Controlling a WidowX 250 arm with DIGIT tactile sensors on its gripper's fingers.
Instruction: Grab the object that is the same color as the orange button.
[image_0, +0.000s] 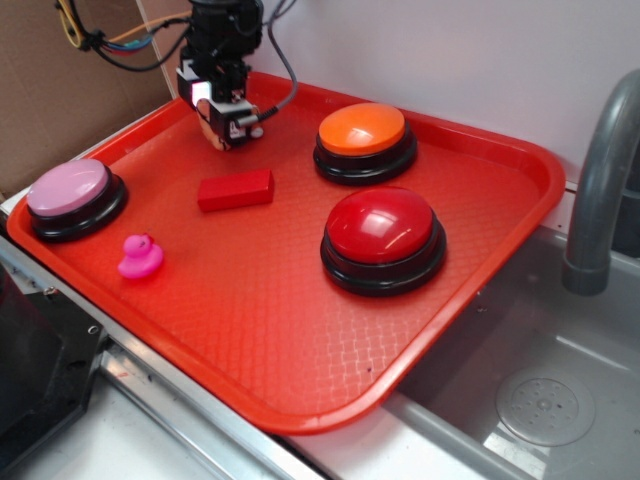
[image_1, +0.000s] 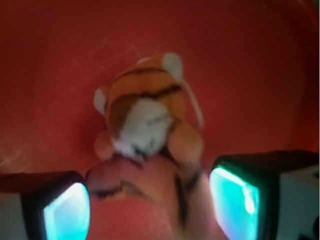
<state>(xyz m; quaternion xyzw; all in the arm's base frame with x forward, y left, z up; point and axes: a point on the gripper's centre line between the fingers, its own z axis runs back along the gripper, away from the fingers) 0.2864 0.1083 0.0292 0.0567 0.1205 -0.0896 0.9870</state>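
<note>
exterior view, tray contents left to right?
pink button → pink rubber duck → gripper over the plush tiger → red block → orange button → red button. Beyond the tray, a grey faucet.

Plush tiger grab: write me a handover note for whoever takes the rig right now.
End effector: open, lowered at the tray's back left, fingers on either side of the plush tiger, not closed on it.
Tiger: lying on the tray between the fingers, hardly visible from the exterior view.
Orange button: back of the tray, untouched.
Done: approach and alignment.
Left: close on the tiger and lift.
</note>
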